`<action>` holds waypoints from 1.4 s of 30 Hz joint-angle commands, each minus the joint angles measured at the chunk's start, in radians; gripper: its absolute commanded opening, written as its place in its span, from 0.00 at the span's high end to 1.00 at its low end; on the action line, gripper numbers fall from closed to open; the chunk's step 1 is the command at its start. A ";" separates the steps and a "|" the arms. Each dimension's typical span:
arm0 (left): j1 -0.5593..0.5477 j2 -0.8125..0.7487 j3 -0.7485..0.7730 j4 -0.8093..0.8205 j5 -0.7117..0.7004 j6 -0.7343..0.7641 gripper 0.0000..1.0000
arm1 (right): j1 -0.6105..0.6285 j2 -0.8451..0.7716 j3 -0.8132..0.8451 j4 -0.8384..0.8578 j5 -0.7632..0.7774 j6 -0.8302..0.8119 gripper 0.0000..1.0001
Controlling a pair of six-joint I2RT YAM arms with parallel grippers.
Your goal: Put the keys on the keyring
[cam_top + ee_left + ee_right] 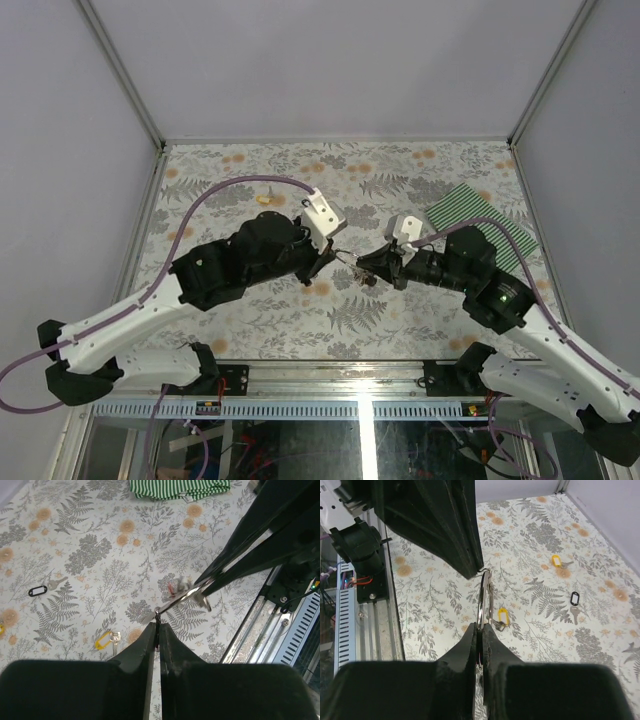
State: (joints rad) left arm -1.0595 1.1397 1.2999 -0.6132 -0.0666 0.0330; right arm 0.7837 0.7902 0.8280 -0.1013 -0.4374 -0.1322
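The right gripper (pixel 481 631) is clenched on the lower rim of the keyring (pixel 484 597), which stands on edge above the table (pixel 400 170) rather than lying on it. The left gripper (pixel 476 573), also closed, pinches the same ring at its 12 o'clock in the right wrist view. Seen from above, the two sets of tips meet nose to nose, the left at the ring's 9 o'clock and the right at its 3 o'clock. Held from both sides like this, the thin wire probably cannot swing or twist. My guess is that one arm steadies it so the other can work at the split or shift its bite. A reddish blur (pixel 172 586) hangs by the ring in the left wrist view; it may be a key on the wire, but it is too smeared to tell. Out from the ring in the right wrist view, a yellow key (pixel 502 616) lies on the table at 4 o'clock, a black key (pixel 574 600) at 3 o'clock and a second yellow key (pixel 556 560) at 2 o'clock. All three are loose, so most of the threading looks undone. A striped cloth (pixel 480 225) sits farther off, near 3 o'clock in the top view.
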 commanded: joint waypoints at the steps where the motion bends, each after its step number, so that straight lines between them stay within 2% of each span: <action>1: 0.003 -0.065 -0.037 0.023 -0.037 0.002 0.90 | -0.002 -0.038 0.130 -0.149 0.002 -0.074 1.00; 5: 0.005 -0.088 -0.055 0.022 -0.060 0.001 0.80 | -0.002 -0.023 0.217 -0.267 -0.048 -0.088 1.00; 10: 0.005 -0.102 -0.057 0.027 -0.056 0.003 0.62 | -0.001 0.039 0.329 -0.413 -0.057 -0.090 1.00; 15: 0.006 -0.133 -0.065 0.099 0.043 0.043 0.42 | -0.001 0.070 0.348 -0.419 -0.109 -0.057 1.00; 20: 0.004 -0.198 -0.112 0.230 0.200 0.093 0.33 | -0.001 0.094 0.362 -0.418 -0.146 -0.033 1.00; 30: 0.005 -0.171 -0.123 0.247 0.315 0.149 0.35 | -0.002 0.103 0.370 -0.379 -0.289 0.005 1.00; 37: 0.004 -0.122 -0.088 0.218 0.370 0.169 0.46 | -0.001 0.097 0.360 -0.331 -0.316 0.037 1.00; 39: 0.004 -0.115 -0.084 0.213 0.393 0.172 0.51 | -0.001 0.096 0.354 -0.314 -0.318 0.048 1.00; 42: 0.005 -0.110 -0.083 0.211 0.413 0.171 0.73 | -0.002 0.098 0.348 -0.298 -0.316 0.058 1.00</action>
State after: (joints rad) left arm -1.0592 1.0294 1.1824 -0.4236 0.2897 0.1841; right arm 0.7826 0.8940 1.1469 -0.5003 -0.7246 -0.1062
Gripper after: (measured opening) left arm 0.408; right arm 0.031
